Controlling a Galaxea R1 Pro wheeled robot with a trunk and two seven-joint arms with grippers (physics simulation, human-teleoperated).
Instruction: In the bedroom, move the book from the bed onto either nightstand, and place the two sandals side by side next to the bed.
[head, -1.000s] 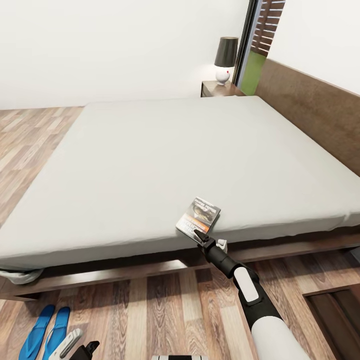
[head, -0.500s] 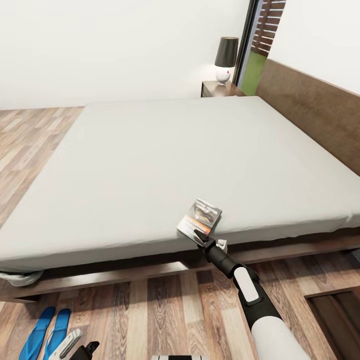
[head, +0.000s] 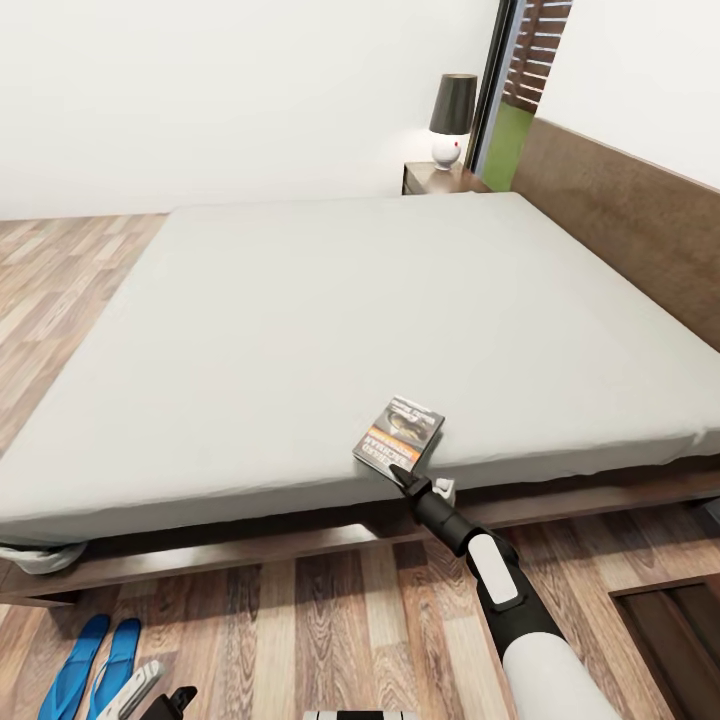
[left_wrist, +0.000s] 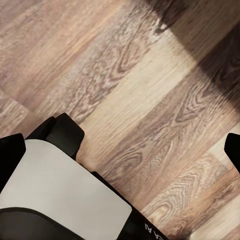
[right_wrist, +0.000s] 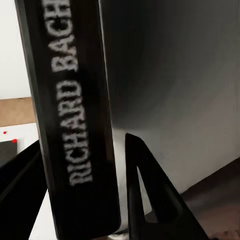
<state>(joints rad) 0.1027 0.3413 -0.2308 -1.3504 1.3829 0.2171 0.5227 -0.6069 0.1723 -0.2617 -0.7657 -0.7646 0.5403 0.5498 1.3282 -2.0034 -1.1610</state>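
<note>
Book (head: 400, 434) sits on the near edge of the bed (head: 300, 320), one corner tipped up off the mattress. Right gripper (head: 402, 473) is at that near corner; the right wrist view shows the spine (right_wrist: 75, 120) between both fingers (right_wrist: 150, 195), so I judge it clamped on the book, though contact isn't fully visible. Left gripper (head: 165, 700) hangs low over the floor, near the sandals (head: 95, 665); can't tell its state. Advice: confirm the pinch is deep past the spine before lifting, raise straight up clear of the mattress, keep it level, then carry to the far nightstand (head: 440, 178), avoiding the lamp (head: 452, 118).
</note>
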